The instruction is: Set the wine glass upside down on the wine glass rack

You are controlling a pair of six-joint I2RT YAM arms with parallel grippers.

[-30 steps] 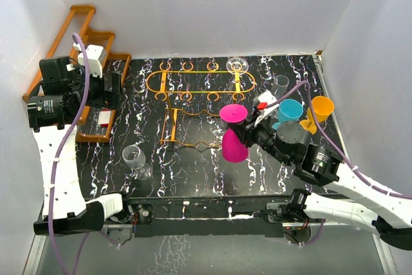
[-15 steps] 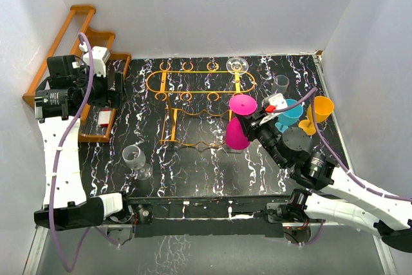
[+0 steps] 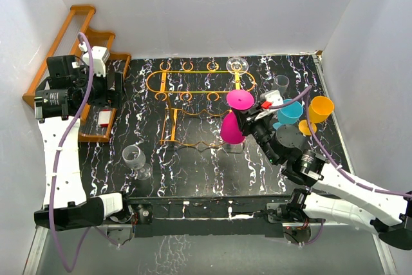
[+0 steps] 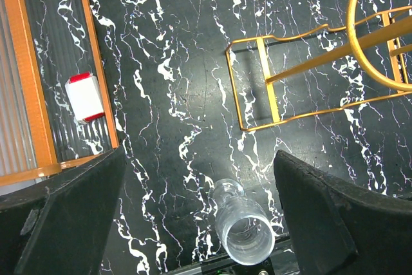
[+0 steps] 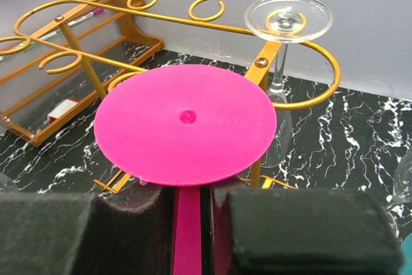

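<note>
The rack (image 3: 193, 85) stood toward 12 o'clock on the table (image 3: 193, 165). At its 9 o'clock the left gripper (image 3: 114, 88) hung empty, jaws wide apart. The right gripper (image 3: 243, 119) was clamped on the stem of the pink glass (image 3: 233, 132), off the rack's 4 o'clock corner. The glass was inverted, its long axis near vertical, with the bowl down and the foot leaning toward 12 o'clock. The likely risk was the wide foot catching a rail or knocking the hung clear glass (image 3: 237, 65) if the stem missed its slot.

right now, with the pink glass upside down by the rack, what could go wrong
The opaque pink wine glass is pinched by its thin stem in the right gripper and could twist or slip. Its wide foot is near the clear wine glass hanging on the gold wire rack and might knock it or snag a rail.
</note>
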